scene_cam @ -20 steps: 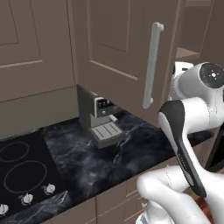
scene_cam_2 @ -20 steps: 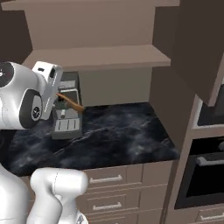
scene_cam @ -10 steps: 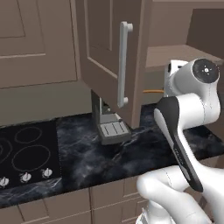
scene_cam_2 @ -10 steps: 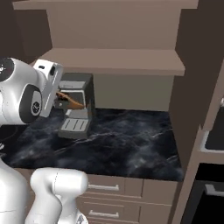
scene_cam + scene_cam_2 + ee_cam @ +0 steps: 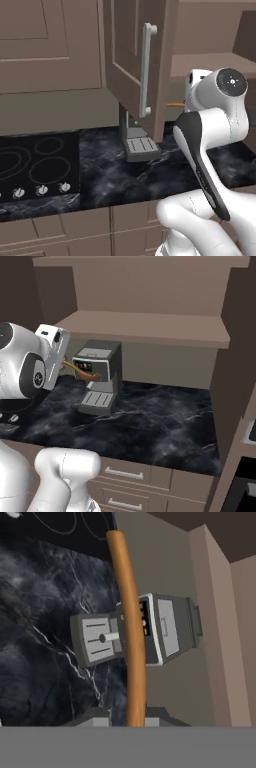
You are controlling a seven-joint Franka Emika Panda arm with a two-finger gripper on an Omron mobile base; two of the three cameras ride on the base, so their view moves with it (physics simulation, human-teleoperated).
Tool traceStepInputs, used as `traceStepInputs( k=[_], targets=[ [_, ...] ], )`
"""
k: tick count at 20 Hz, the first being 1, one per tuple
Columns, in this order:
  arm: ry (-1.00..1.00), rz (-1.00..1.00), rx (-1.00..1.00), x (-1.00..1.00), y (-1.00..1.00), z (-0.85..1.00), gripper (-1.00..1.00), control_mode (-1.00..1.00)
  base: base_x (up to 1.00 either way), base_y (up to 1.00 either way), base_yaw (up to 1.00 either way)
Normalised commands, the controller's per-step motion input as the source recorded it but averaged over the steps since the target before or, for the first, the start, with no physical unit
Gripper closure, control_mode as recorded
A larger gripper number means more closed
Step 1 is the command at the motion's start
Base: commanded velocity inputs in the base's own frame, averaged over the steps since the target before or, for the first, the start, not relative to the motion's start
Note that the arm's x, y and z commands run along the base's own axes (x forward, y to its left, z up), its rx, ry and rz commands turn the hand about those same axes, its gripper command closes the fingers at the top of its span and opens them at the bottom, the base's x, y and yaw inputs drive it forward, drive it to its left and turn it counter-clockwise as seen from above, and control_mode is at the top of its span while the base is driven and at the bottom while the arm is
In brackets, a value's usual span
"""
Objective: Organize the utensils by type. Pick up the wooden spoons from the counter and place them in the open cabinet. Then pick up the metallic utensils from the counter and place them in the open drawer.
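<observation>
No writing can be read on the coffee machine (image 5: 100, 376), which stands left of centre on the surface (image 5: 150, 421). The cabinet (image 5: 150, 326) stands open across the upper frame, its shelf bare. The raised arm's claw (image 5: 127, 714) pinches a spoon (image 5: 129, 627) at mid-left, before the machine.

The base has driven to the left — the whole scene slides right in both base views. The cooktop (image 5: 35, 165) now shows more fully, the cabinet door (image 5: 135, 65) stands nearer centre, and the coffee machine (image 5: 98, 376) sits closer. The wooden spoon (image 5: 80, 372) — carried along in the gripper (image 5: 131, 717) — now points at the machine's front.
</observation>
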Motion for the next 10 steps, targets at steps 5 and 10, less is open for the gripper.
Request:
traceStepInputs(
  k=[5, 10],
  targets=[
    [0.0, 0.0, 0.0, 0.0, 0.0, 0.0, 1.0, 1.0, -0.02, -0.42, 0.09],
    [0.0, 0.0, 0.0, 0.0, 0.0, 0.0, 1.0, 1.0, -0.01, -0.43, 0.04]
  ],
)
